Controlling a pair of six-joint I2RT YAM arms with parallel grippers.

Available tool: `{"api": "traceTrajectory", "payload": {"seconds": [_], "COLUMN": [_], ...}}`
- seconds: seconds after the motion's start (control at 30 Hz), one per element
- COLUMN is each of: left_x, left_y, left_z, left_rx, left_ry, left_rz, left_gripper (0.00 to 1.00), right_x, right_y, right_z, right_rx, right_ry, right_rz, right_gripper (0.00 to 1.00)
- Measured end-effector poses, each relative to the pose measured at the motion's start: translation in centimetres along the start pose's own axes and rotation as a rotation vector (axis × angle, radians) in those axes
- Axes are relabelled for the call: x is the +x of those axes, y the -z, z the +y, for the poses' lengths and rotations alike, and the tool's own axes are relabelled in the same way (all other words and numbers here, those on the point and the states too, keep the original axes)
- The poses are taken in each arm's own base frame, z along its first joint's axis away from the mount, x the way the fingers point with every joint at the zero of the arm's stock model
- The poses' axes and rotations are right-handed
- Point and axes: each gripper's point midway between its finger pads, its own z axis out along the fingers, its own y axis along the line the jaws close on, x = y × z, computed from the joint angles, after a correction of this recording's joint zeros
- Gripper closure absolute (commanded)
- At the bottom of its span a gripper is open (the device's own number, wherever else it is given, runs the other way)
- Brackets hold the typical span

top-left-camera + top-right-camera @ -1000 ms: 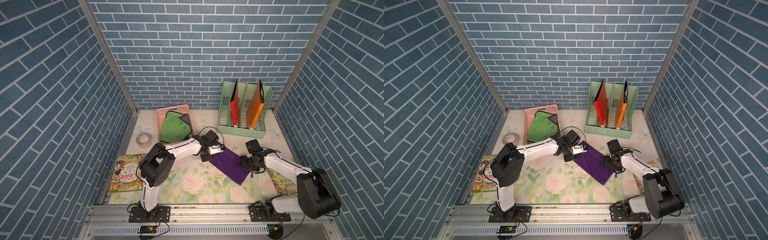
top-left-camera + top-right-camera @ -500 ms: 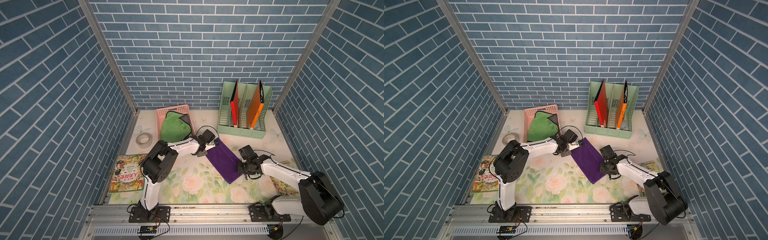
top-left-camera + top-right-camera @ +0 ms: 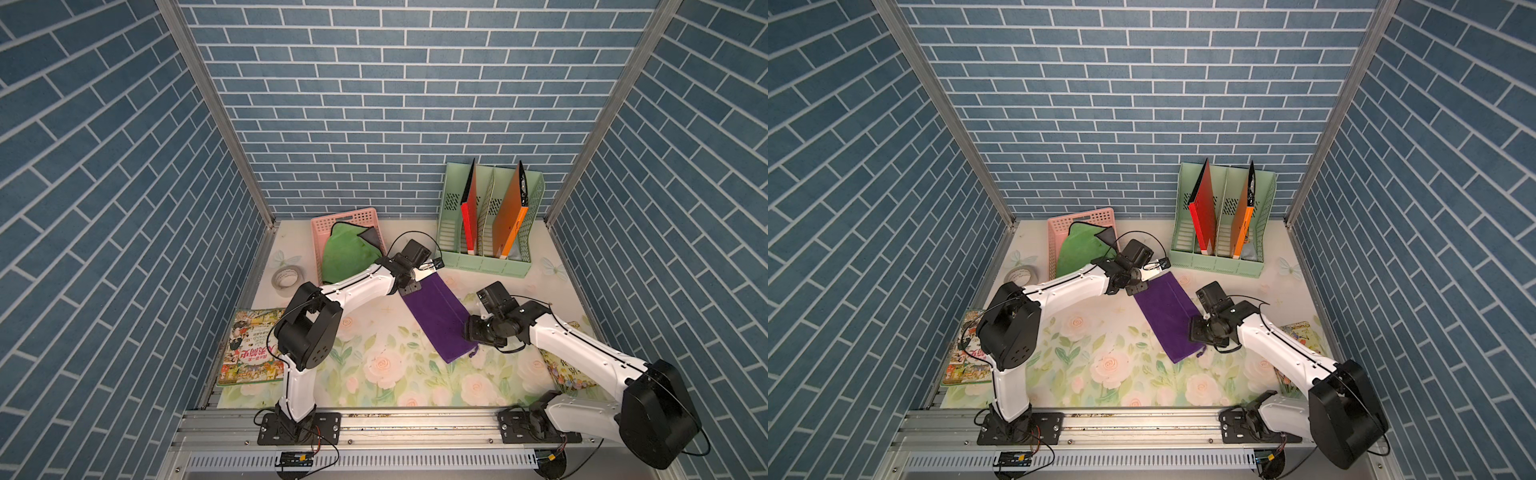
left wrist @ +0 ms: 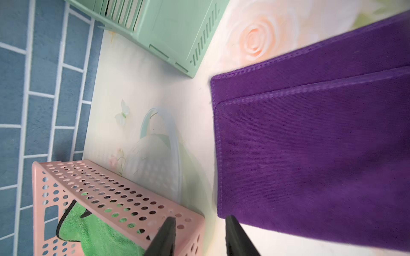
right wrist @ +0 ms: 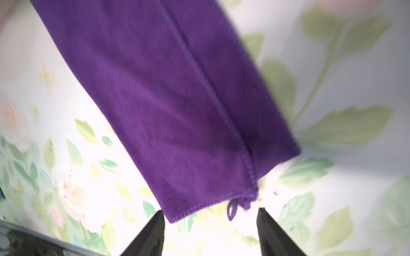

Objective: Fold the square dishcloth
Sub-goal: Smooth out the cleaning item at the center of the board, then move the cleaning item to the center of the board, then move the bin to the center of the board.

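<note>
Dishcloth (image 3: 436, 316) lies centre-scene, folded into a strip. Left gripper (image 4: 199, 218) sits at its far end and right gripper (image 5: 210, 210) at its near end, both parted and empty. The next fold likely wants both layers pinched together, with the edges aligned.

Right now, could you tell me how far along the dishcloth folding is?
Done: the purple dishcloth lies folded once, a long double-layered strip on the floral mat, edges slightly offset. In hand: nothing; the left claw and right claw stand open at its two ends, holding no fabric. Left: probably a second fold, end to end.
</note>
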Motion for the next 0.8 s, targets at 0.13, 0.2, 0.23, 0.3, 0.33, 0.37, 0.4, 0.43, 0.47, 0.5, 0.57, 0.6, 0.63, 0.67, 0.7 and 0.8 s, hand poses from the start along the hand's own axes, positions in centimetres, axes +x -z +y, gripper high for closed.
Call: {"api": "traceTrajectory", "payload": {"seconds": [0.13, 0.2, 0.23, 0.3, 0.33, 0.37, 0.4, 0.43, 0.47, 0.5, 0.57, 0.6, 0.63, 0.67, 0.7, 0.8], "left_x": [1.3, 2.4, 3.0, 3.8, 3.8, 3.8, 3.7, 3.7, 3.8, 4.0, 4.8, 5.3, 6.0, 6.7, 7.5, 9.8], "left_y": [1.4, 1.0, 0.7, 0.3, 0.1, -0.1, -0.4, -0.6, -0.9, -1.2, -1.8, -2.0, -2.3, -2.5, -2.6, -2.9], "left_z": [-2.6, -3.8, -4.4, -5.3, -5.5, -5.6, -5.6, -5.6, -5.6, -5.5, -5.0, -4.4, -3.6, -2.7, -1.7, 0.7], "left_rx": [0.074, 0.107, 0.124, 0.15, 0.16, 0.161, 0.161, 0.159, 0.157, 0.156, 0.146, 0.136, 0.122, 0.104, 0.084, 0.028], "left_ry": [-0.013, -0.012, -0.007, 0.012, 0.026, 0.037, 0.048, 0.057, 0.06, 0.064, 0.08, 0.095, 0.114, 0.132, 0.151, 0.191], "left_rz": [0.008, 0.032, 0.045, 0.063, 0.062, 0.061, 0.059, 0.058, 0.062, 0.067, 0.086, 0.097, 0.11, 0.122, 0.135, 0.174], "left_gripper": [0.56, 0.58, 0.59, 0.61, 0.62, 0.63, 0.64, 0.65, 0.65, 0.66, 0.67, 0.68, 0.68, 0.68, 0.68, 0.68], "right_x": [-1.6, -1.4, -1.2, -1.0, -0.9, -0.9, -0.9, -1.0, -1.0, -1.0, -0.8, -0.6, -0.3, 0.0, 0.5, 2.3], "right_y": [-1.4, -2.9, -3.7, -4.9, -5.4, -5.8, -6.0, -6.0, -6.0, -6.1, -6.0, -6.1, -6.1, -6.2, -6.3, -6.6], "right_z": [-2.0, -2.5, -2.8, -3.3, -3.5, -3.7, -3.9, -3.9, -4.0, -3.9, -3.7, -3.5, -3.1, -2.6, -2.0, 0.3], "right_rx": [0.068, 0.094, 0.108, 0.129, 0.138, 0.146, 0.155, 0.152, 0.154, 0.151, 0.148, 0.144, 0.137, 0.131, 0.122, 0.086], "right_ry": [-0.01, 0.007, 0.014, 0.027, 0.031, 0.04, 0.04, 0.048, 0.051, 0.055, 0.068, 0.081, 0.091, 0.11, 0.125, 0.178], "right_rz": [0.018, 0.06, 0.08, 0.109, 0.117, 0.121, 0.123, 0.116, 0.113, 0.106, 0.088, 0.081, 0.078, 0.076, 0.077, 0.09], "right_gripper": [0.41, 0.46, 0.49, 0.6, 0.64, 0.67, 0.7, 0.72, 0.73, 0.73, 0.73, 0.73, 0.74, 0.74, 0.74, 0.74]}}
